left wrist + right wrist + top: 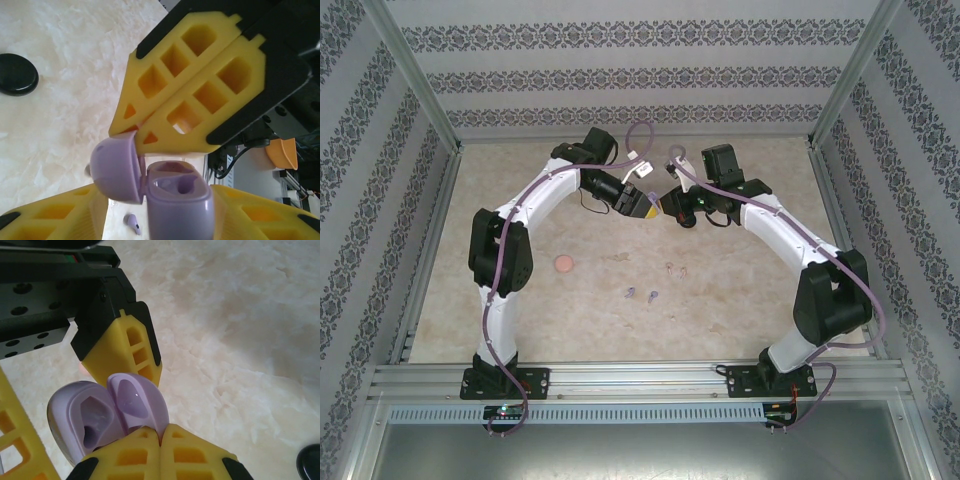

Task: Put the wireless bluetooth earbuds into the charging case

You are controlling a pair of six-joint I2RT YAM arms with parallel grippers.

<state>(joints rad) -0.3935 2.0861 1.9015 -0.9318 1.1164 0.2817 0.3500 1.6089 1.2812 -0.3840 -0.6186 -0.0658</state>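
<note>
My left gripper (pixel 642 203) (pixel 156 210) is shut on the body of a purple charging case (pixel 177 205) (pixel 85 422), held above the table at the back centre. Its lid (pixel 117 170) (pixel 135 402) stands open and both earbud wells are empty. My right gripper (pixel 670 207) (pixel 160 434) is shut, its tips pinching the lid's edge. Two purple earbuds (pixel 632 294) (pixel 652 296) lie on the table in front; one purple earbud (pixel 132 223) shows under the case. A pale pink pair (pixel 675 267) lies nearby. The black earbuds are out of view.
A round pink case (pixel 562 264) sits on the table (pixel 740 290) left of centre. A shut black case (pixel 15 75) (pixel 310 462) lies on the table beneath the grippers. Patterned walls and metal frame posts (pixel 415 90) enclose the workspace.
</note>
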